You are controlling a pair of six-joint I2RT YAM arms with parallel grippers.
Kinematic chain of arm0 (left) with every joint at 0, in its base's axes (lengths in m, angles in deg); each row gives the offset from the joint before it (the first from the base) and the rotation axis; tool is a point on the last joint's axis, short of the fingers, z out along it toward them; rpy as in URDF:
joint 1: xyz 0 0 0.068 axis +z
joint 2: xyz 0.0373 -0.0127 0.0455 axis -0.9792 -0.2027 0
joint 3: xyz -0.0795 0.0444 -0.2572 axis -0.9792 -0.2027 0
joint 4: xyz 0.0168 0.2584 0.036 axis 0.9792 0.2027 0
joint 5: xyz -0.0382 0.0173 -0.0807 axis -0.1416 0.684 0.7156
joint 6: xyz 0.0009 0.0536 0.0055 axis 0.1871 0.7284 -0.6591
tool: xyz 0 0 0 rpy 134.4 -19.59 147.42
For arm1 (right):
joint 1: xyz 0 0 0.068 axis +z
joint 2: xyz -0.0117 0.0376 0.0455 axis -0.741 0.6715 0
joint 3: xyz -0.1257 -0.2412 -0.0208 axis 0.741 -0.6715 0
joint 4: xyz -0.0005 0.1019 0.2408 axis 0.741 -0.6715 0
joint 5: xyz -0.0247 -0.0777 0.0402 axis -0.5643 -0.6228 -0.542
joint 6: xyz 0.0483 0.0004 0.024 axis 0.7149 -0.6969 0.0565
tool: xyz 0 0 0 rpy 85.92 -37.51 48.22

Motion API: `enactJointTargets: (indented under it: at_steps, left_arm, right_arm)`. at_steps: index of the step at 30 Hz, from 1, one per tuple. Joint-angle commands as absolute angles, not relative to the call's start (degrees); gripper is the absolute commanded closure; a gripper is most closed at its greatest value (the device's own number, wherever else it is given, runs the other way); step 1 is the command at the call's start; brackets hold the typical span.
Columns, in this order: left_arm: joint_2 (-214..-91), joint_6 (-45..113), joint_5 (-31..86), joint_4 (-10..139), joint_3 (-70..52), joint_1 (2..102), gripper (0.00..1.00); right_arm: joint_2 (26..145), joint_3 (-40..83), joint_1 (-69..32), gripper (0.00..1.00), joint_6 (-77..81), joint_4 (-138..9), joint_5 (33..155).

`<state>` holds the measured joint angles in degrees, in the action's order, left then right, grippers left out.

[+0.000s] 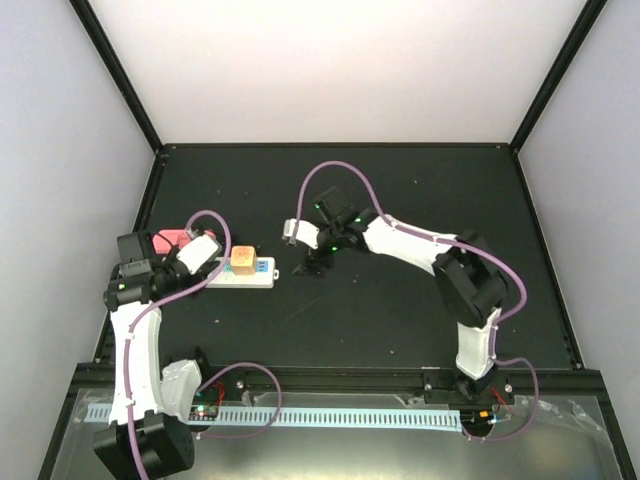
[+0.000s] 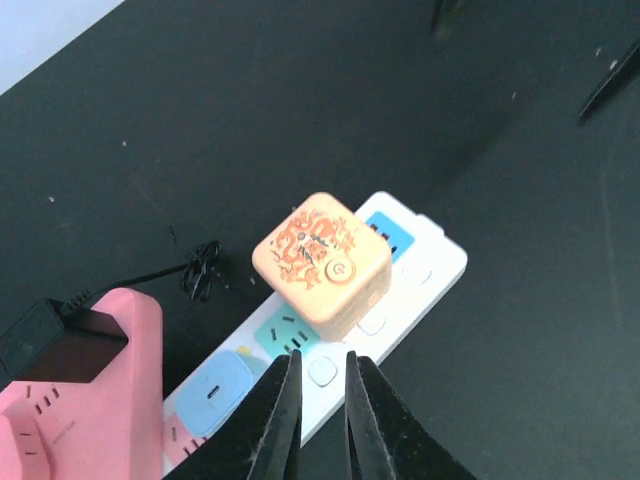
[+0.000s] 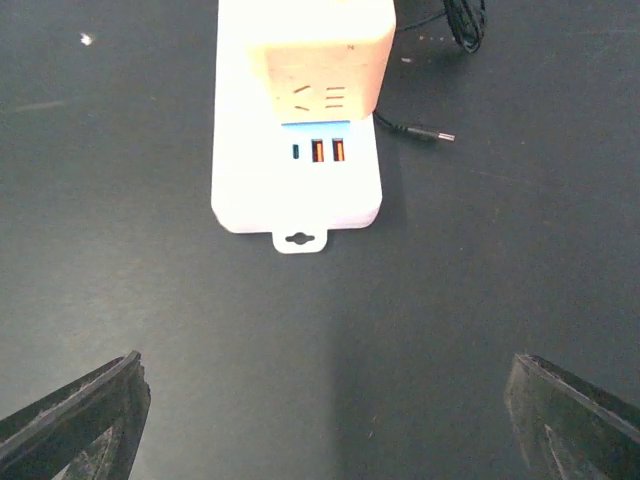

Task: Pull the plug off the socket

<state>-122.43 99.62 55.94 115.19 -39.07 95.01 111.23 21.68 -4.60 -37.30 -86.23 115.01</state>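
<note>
Place: robot lab test cell.
Enclosure: plain pale panel walls (image 1: pixel 50 150) held by black metal corner struts (image 1: pixel 117 75).
Work surface: matte black flat table top (image 1: pixel 400 190).
Rig: white-and-black jointed left arm (image 1: pixel 135 340) and matching right arm (image 1: pixel 410 240), bolted at near edge, trailing purple cables (image 1: pixel 345 164).
Front rail: pale blue slotted plastic cable duct (image 1: pixel 350 417).

Items counted on the worktop (image 1: pixel 400 200), all near its left edge.
One white socket strip (image 2: pixel 436 262), one orange cube plug (image 2: pixel 320 262) seated in it, one pink power block (image 2: pixel 110 400), one black adapter (image 2: pixel 60 345) on that block, and one thin black cable (image 2: pixel 203 272) are counted.
</note>
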Motion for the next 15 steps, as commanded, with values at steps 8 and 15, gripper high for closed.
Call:
enactJointTargets:
  at_steps: [8, 15]
  left_arm:
    - [-122.68, 88.35, 66.74, 118.42, -34.22, 98.6, 0.85]
    - [-121.89, 88.6, 66.43, 118.46, -34.14, 98.76, 0.85]
  right_arm:
    - [124.09, 34.82, 2.28, 0.0, -41.62, -91.73, 106.89]
    - [128.31, 38.54, 5.55, 0.0, -40.42, -90.68, 106.78]
